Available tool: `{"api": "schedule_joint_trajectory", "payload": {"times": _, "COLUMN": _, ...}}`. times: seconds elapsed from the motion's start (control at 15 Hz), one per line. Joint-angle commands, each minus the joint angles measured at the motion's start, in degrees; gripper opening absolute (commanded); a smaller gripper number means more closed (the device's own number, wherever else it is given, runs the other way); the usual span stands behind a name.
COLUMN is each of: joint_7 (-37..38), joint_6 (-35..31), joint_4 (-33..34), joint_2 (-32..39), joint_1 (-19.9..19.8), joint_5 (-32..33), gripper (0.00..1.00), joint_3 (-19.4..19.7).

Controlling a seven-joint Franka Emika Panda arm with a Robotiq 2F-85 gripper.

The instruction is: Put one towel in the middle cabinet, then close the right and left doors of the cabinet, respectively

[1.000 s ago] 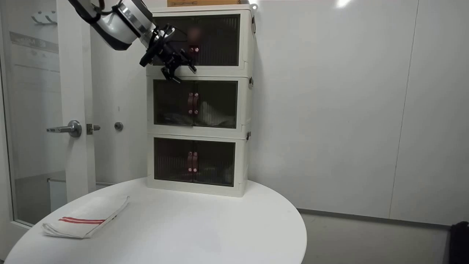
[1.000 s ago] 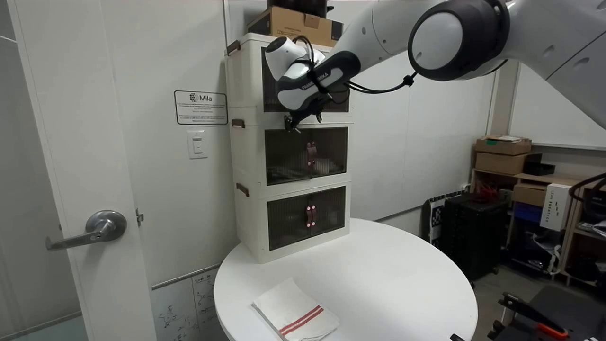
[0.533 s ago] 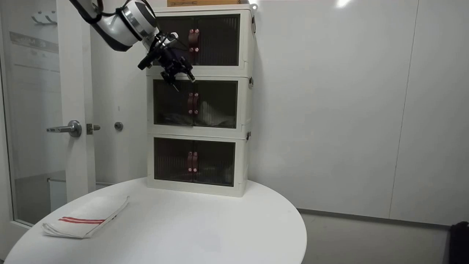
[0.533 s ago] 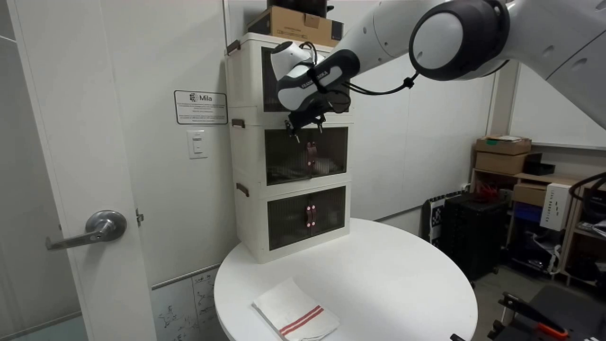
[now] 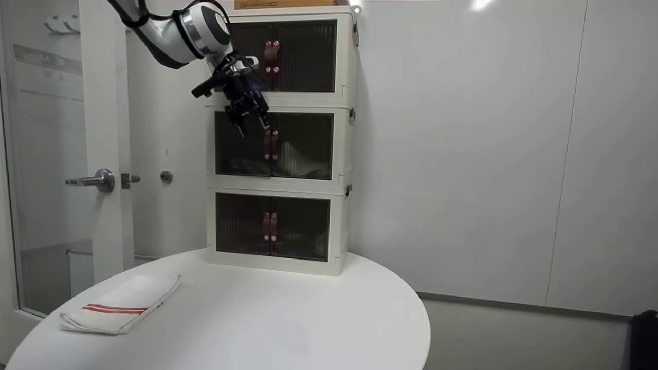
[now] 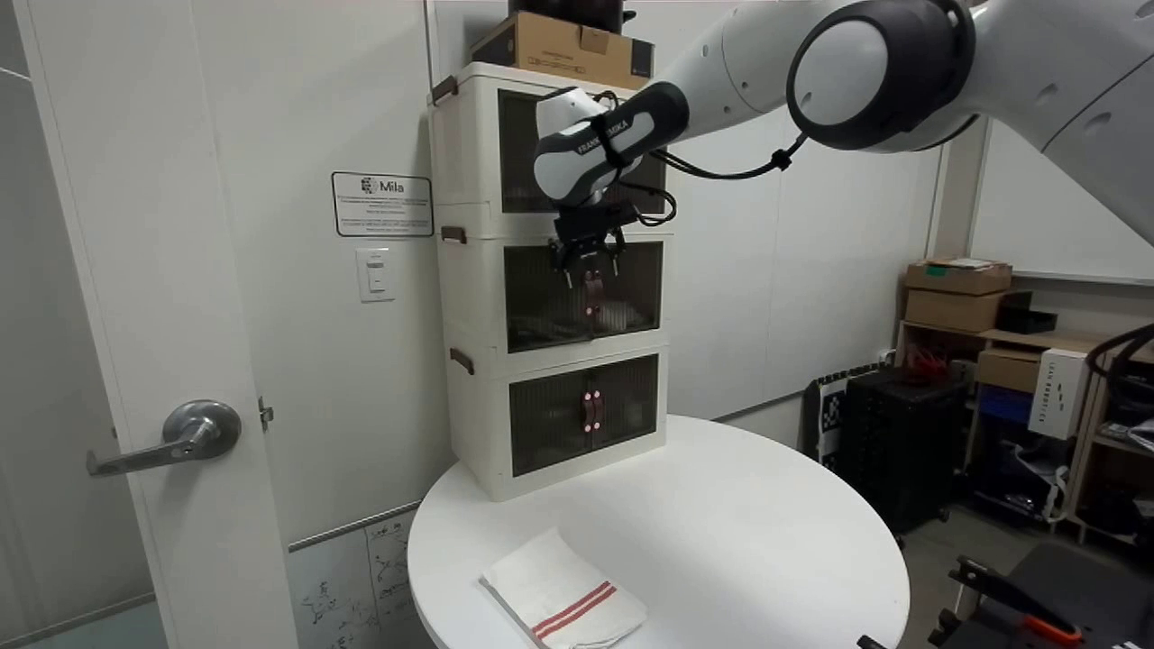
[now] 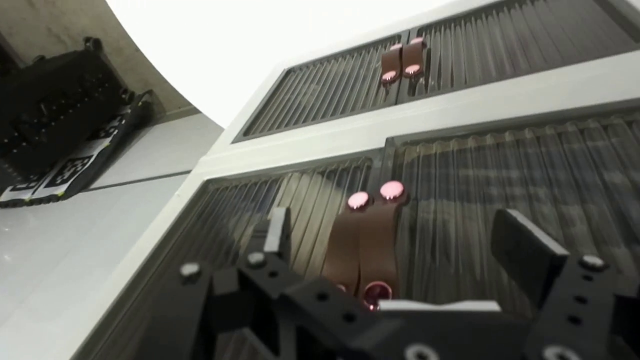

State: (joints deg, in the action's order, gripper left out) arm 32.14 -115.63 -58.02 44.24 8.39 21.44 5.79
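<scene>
The white middle cabinet (image 5: 277, 183) has two dark ribbed doors with brown strap handles (image 5: 271, 145). Both doors look closed or nearly so; the left door's lower edge sits slightly out of line with the right one. Pale shapes show dimly behind the doors. A white folded towel with red stripes (image 5: 121, 303) lies on the table, also in an exterior view (image 6: 563, 590). My gripper (image 5: 254, 131) is open and empty, pointing down in front of the middle cabinet's upper part. In the wrist view, the paired handles (image 7: 378, 235) appear between my spread fingers; contact cannot be told.
Cabinets stand above and below, with closed doors and handles (image 5: 270, 226). A cardboard box (image 6: 577, 50) sits on top. The stack stands at the back of a round white table (image 5: 308, 318). A room door with a lever handle (image 6: 203, 431) stands beside the table.
My gripper has moved down and tilted to point more steeply downward, from the upper cabinet's lower edge to in front of the middle doors. The towel and doors have not moved.
</scene>
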Motion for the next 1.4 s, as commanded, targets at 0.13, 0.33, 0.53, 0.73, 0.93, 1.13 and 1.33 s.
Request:
{"api": "schedule_joint_trajectory", "payload": {"times": 0.13, "joint_7": -8.3, "joint_6": 0.1, "joint_4": -6.9, "joint_2": -3.5, "joint_1": -3.2, "joint_5": -6.9, "gripper": 1.0, "joint_3": -2.0}}
{"api": "schedule_joint_trajectory", "payload": {"times": 0.33, "joint_7": -10.2, "joint_6": -5.7, "joint_4": -10.7, "joint_2": -3.6, "joint_1": -3.9, "joint_5": -6.7, "gripper": 1.0, "joint_3": -1.1}}
{"api": "schedule_joint_trajectory", "payload": {"times": 0.53, "joint_7": -3.0, "joint_6": -14.0, "joint_4": -13.5, "joint_2": -2.4, "joint_1": -2.8, "joint_5": -5.1, "gripper": 1.0, "joint_3": 1.9}}
{"api": "schedule_joint_trajectory", "payload": {"times": 0.73, "joint_7": -1.8, "joint_6": -18.7, "joint_4": -16.6, "joint_2": -2.4, "joint_1": -2.9, "joint_5": -7.1, "gripper": 1.0, "joint_3": 2.0}}
{"api": "schedule_joint_trajectory", "payload": {"times": 0.93, "joint_7": -3.6, "joint_6": -21.2, "joint_4": -19.4, "joint_2": -2.6, "joint_1": -3.9, "joint_5": -10.3, "gripper": 1.0, "joint_3": 0.9}}
{"api": "schedule_joint_trajectory", "payload": {"times": 1.13, "joint_7": -1.2, "joint_6": -26.0, "joint_4": -20.8, "joint_2": -2.1, "joint_1": -2.8, "joint_5": -10.9, "gripper": 1.0, "joint_3": 2.6}}
{"api": "schedule_joint_trajectory", "payload": {"times": 1.33, "joint_7": 2.0, "joint_6": -32.5, "joint_4": -21.7, "joint_2": -1.3, "joint_1": -0.9, "joint_5": -9.2, "gripper": 1.0, "joint_3": 5.6}}
